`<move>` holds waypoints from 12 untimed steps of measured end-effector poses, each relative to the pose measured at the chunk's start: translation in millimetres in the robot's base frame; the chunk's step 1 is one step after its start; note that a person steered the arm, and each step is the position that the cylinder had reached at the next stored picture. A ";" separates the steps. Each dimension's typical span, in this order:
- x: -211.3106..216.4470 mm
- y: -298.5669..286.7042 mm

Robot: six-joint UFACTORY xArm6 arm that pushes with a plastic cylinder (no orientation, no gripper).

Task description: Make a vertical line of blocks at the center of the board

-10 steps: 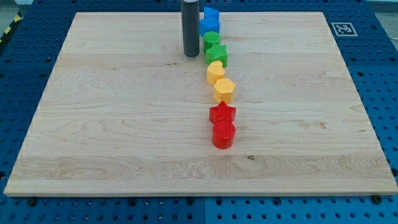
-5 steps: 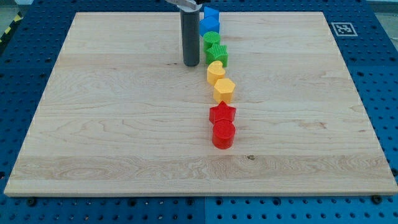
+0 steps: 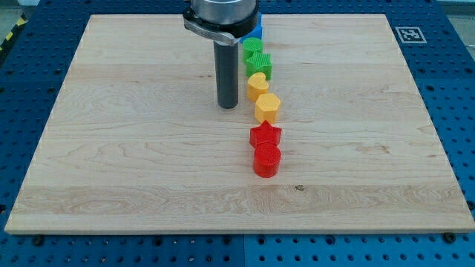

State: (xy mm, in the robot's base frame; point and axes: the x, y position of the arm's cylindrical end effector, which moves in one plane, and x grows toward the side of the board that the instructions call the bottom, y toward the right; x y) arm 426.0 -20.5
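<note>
- Nearest the view's bottom, the wooden board [image 3: 133,185] lies on a blue perforated table [image 3: 460,111]; its lower half carries no blocks except the red pair.
- The red cylinder-like block [image 3: 266,160] is the lowest block of the column, a little to the right of the board's middle line.
- The red star block [image 3: 266,136] touches it from above.
- No gap of bare wood separates the red pair from the yellow hexagonal block [image 3: 268,108].
- The yellow heart-shaped block [image 3: 257,86] sits against the hexagonal one, shifted slightly to the view's left.
- The arm's dark rod stands upright, and my tip [image 3: 228,107] rests on the board just to the view's left of the two yellow blocks, level with the yellow hexagonal block and apart from both.
- The arm carries no gripper, so there are no jaws to be apart or together; the rod holds nothing.
- Above the yellow pair, the green ridged block [image 3: 260,64] touches the yellow heart-shaped block.
- The second green block [image 3: 251,47] lies just above it; its round top, just below the arm's metal collar [image 3: 220,16], shows it is a cylinder.
- Only a sliver of a blue block [image 3: 259,30] shows beside the collar, near the board's top edge.
- A black-and-white marker tag [image 3: 410,34] sits at the board's top right corner.
</note>
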 end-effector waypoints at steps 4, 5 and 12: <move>11.1 0.0; 29.9 -5.2; 118.3 114.4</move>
State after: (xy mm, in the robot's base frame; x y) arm 544.3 93.8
